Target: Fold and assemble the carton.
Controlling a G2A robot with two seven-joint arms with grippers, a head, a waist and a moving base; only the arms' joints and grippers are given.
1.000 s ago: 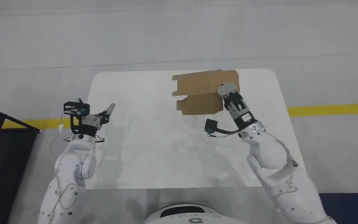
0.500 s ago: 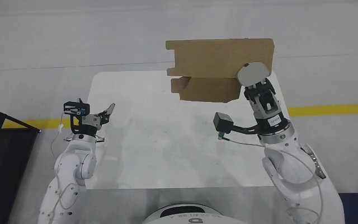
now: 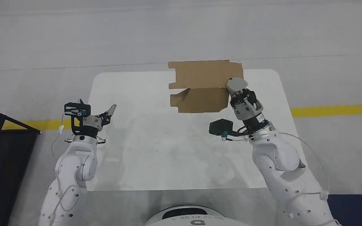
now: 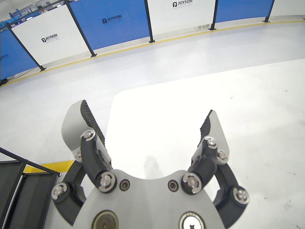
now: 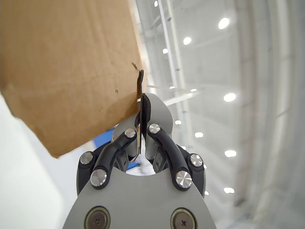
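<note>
Carton (image 3: 203, 85) lifted above table (image 3: 147, 147), right tool (image 5: 141, 107) pinching its edge, left tool (image 4: 147, 117) spread wide

logo wording on the blue and white barrier panels (image 4: 182, 15).

left arm (image 3: 76, 161): at the robot's left, elbow bent, forearm pointing away from the body | left gripper (image 4: 146, 110): fingers spread wide, ribbed pads facing each other | right arm (image 3: 277, 164): extended forward and angled inward, wrist tipped upward | right gripper (image 5: 142, 107): fingers pressed together, pinching the carton (image 5: 66, 55) at its edge
</note>
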